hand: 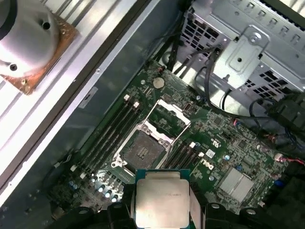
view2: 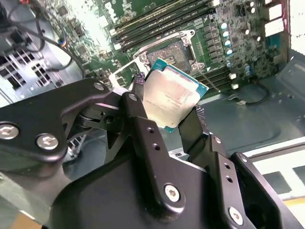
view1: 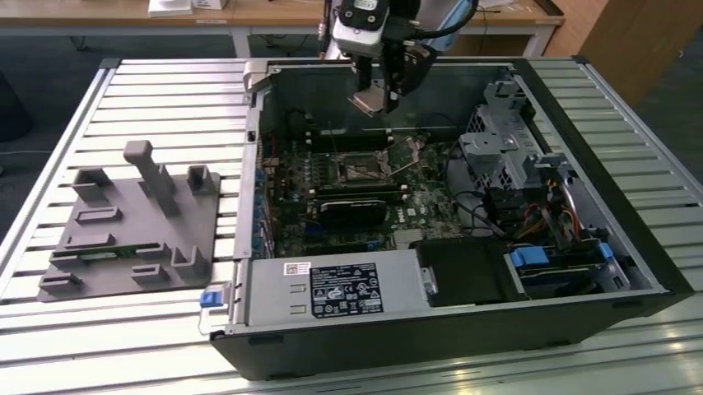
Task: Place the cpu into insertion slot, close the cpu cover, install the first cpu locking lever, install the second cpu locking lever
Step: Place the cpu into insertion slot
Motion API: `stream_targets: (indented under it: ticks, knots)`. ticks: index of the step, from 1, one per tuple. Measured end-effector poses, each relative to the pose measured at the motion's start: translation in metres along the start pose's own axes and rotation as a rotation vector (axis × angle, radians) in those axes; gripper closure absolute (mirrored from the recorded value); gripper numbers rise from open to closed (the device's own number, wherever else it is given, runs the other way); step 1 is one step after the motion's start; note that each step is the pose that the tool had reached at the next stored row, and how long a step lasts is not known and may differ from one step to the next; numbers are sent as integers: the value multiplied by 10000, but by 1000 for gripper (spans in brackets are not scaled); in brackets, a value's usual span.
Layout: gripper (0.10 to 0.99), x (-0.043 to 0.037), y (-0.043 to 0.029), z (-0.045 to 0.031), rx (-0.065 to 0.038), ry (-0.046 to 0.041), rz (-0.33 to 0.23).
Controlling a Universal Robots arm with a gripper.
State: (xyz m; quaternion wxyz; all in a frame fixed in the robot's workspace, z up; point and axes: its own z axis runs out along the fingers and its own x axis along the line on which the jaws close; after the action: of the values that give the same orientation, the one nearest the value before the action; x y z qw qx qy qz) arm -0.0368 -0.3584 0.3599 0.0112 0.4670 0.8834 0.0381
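Exterior view: gripper (view1: 381, 92), fingers clamped on two opposite edges of cpu (view1: 370, 103), hangs high over the open computer case (view1: 571, 271). Insertion slot (view1: 360, 170): bare, at six o'clock from gripper, well apart. First wrist view: cpu cover (hand: 170, 113) swung open, just beside slot.

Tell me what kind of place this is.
Probably a robotics lab or workshop: an open computer case lies on a slatted metal table, a robot gripper holds a cpu above the motherboard, and wooden desks stand behind.
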Motion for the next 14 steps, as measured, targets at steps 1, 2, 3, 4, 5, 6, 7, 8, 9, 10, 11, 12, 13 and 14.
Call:
stream_targets:
  ticks: [1, 2, 3, 4, 5, 6, 7, 8, 9, 10, 11, 12, 13, 14]
  knots:
    - [545, 0, -1, 6, -4, -26, 331]
    - [545, 0, -1, 9, -7, -41, 509]
    - [545, 0, -1, 12, -10, -55, 689]
    - [545, 0, -1, 15, -12, -70, 868]
    - [545, 0, -1, 18, -15, -84, 1047]
    - [545, 0, -2, 22, -18, -98, 1227]
    - [545, 0, -2, 26, -21, -114, 1421]
    - [545, 0, -2, 30, -24, -128, 1602]
    - [545, -1, -2, 33, -26, -142, 1780]
    - [545, -1, -3, 37, -29, -155, 1961]
    - [545, -1, -3, 41, -32, -170, 2139]
    - [545, -1, -3, 45, -36, -183, 2318]
    - [545, -1, -4, 48, -38, -197, 2498]
    - [545, -1, -4, 52, -40, -211, 2676]
